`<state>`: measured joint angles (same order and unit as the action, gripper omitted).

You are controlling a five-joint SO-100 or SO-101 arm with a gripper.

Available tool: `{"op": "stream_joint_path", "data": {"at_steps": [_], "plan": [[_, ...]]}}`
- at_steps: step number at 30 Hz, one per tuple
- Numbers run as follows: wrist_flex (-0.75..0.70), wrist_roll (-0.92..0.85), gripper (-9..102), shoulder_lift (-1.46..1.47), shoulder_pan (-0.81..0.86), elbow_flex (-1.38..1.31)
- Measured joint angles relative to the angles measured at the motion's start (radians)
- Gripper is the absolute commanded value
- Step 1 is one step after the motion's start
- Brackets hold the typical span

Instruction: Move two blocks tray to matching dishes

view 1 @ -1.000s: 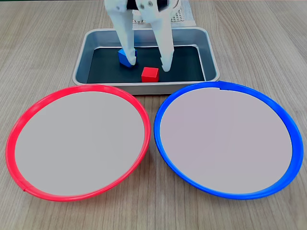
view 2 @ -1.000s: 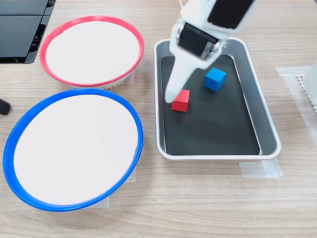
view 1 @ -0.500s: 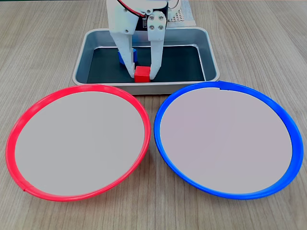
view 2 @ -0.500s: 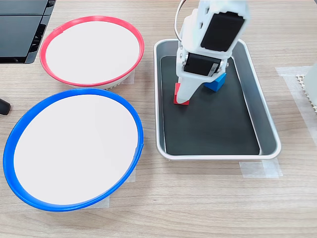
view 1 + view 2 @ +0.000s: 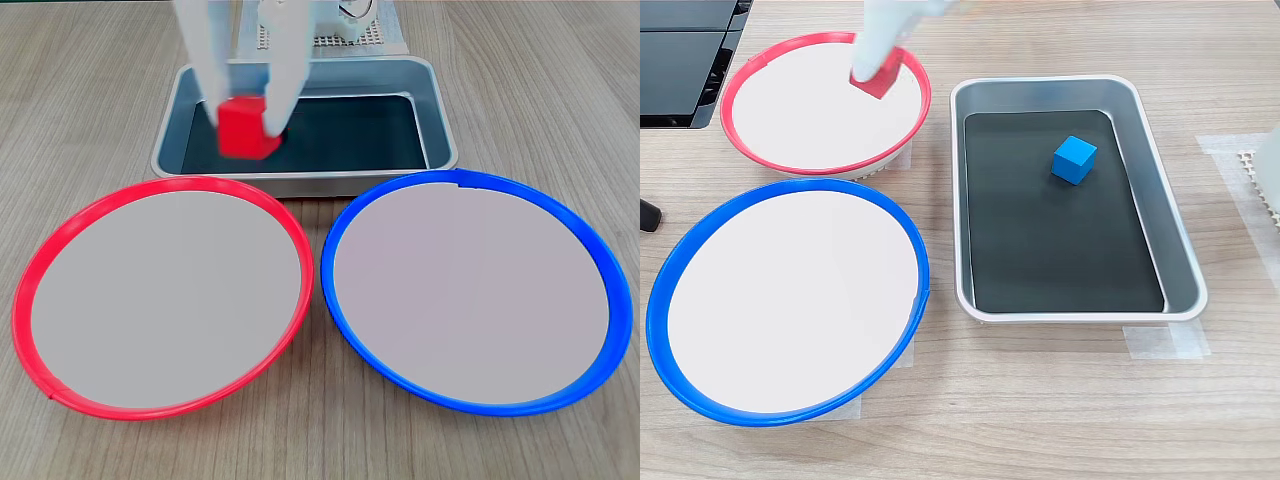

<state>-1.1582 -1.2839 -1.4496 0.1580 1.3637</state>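
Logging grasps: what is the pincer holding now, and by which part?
The pincer holds the red block, its fingers pressing two opposite side faces, lifted clear of the tray.

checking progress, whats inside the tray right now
Just the blue block, resting on the dark bottom of the tray. The red block is out, held in the tool above the red-rimmed dish. In the other fixed view, tool and red block hide the blue block.
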Motion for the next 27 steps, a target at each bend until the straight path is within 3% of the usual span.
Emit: {"op": "stream_joint_path", "data": {"at_steps": [5,8,10,13,16,20,27], "plan": [[0.176,-0.078,3,0.213,0.064,-0.034],[0.23,-0.15,22,0.272,0.101,-0.026],[0.25,-0.189,28,0.276,0.121,-0.008],[0.256,-0.204,19,0.276,0.118,0.012],[0.225,-0.209,0,0.235,0.115,0.037],[0.127,-0.193,0,0.123,0.12,0.052],[-0.379,-0.316,0,-0.16,0.121,0.138]]}}
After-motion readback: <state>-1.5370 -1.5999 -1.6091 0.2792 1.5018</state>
